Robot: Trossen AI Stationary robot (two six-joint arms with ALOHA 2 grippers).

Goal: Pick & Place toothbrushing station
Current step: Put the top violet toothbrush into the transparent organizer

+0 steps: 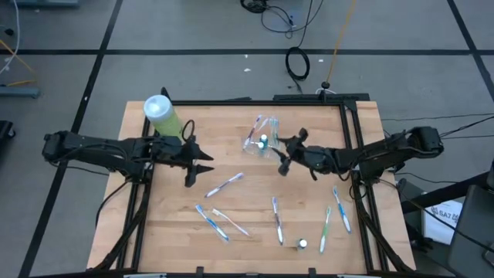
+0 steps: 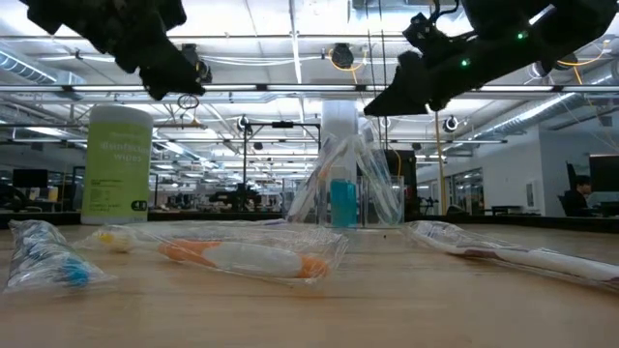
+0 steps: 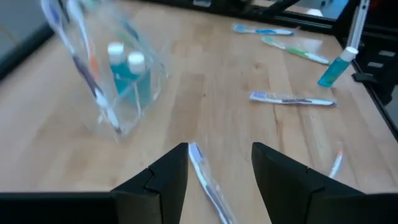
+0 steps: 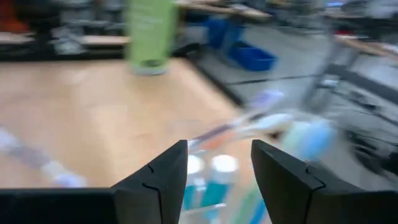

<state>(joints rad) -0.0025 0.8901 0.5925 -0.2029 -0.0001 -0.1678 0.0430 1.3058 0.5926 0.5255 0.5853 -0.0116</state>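
Right gripper (image 1: 282, 154) hangs just beside the cup (image 1: 261, 140), on its near-right side, fingers spread and empty; its arm reaches in from the right edge of the table (image 1: 154, 232). In the right wrist view the cup sits directly ahead between the two dark fingers (image 4: 160, 180), blurred. Left gripper (image 1: 199, 165) is stretched out level from the left, also spread and holding nothing, with one brush (image 3: 208, 182) lying on the wood just past its fingertips.

One clear cup stands upright toward the back middle of the table. It holds two small teal tubes (image 3: 127, 78) with white caps and a few wrapped brushes (image 1: 265, 123) leaning out over the rim; their exact number cannot be told. Loose on the table I count about six more brushes: one near the centre (image 1: 225, 184), two crossed near the front left (image 1: 218, 222), one at front centre (image 1: 276, 218), and two toward the front right (image 1: 337, 207). A single teal tube (image 1: 302, 244) stands near the front edge.

One green bottle (image 1: 163, 114) with a white cap stands at the back left, well apart from the cup.
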